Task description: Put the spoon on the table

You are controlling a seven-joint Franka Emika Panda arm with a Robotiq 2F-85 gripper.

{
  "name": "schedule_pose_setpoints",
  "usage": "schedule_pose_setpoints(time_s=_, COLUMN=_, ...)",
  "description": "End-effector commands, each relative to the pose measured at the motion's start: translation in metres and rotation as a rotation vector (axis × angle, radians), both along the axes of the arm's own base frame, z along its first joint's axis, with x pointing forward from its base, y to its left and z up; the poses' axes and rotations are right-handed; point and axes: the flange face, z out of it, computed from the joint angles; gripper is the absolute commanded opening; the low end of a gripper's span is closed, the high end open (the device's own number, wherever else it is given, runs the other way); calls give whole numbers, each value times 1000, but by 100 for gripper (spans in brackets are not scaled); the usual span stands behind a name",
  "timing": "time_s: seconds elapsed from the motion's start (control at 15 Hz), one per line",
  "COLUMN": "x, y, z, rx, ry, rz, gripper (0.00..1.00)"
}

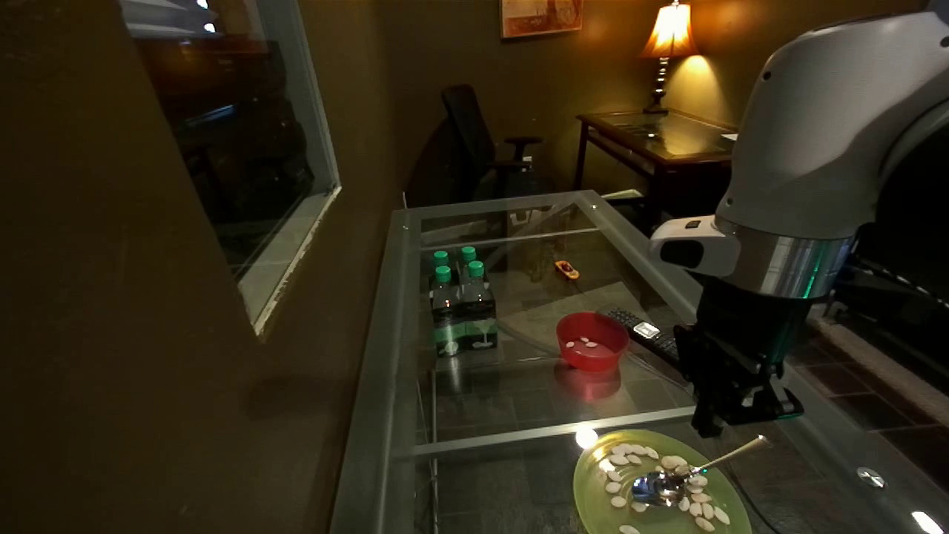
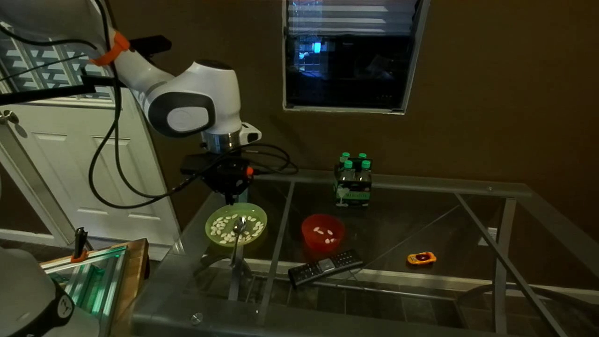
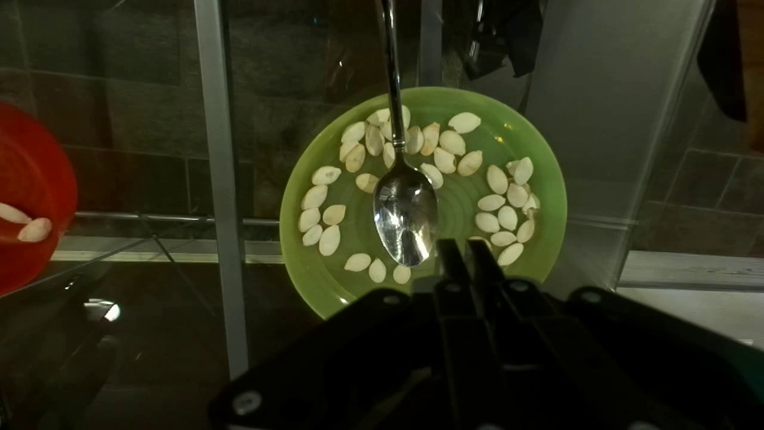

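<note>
The shiny metal spoon (image 3: 406, 209) lies in the green plate (image 3: 552, 173) among pale seeds. Its handle sticks out past the rim. The spoon also shows in both exterior views (image 1: 656, 489) (image 2: 239, 226). The plate stands on the glass-topped table with its pale metal frame (image 1: 371, 386) (image 2: 421, 184). My gripper (image 3: 461, 245) is above the plate, pointing down, beside the tip of the spoon's bowl in the wrist view. Its fingers are almost together, with a narrow gap and nothing between them. It also shows in both exterior views (image 1: 712, 419) (image 2: 230, 199), apart from the spoon.
A red bowl (image 1: 593, 356) with a few seeds stands near the plate. A black remote (image 2: 325, 267) lies by the bowl. A bottle carrier (image 2: 353, 187) with green caps stands by the wall side. A small orange-yellow object (image 2: 421, 258) lies farther along the table.
</note>
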Motion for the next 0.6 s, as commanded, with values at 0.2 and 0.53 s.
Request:
schedule_pose_setpoints(time_s=0.2, x=0, y=0, z=1, rx=0, ry=1, rz=0, gripper=2)
schedule_pose_setpoints(time_s=0.53, x=-22, y=-6, z=-16, rx=-57, ry=43, rz=-18, gripper=34)
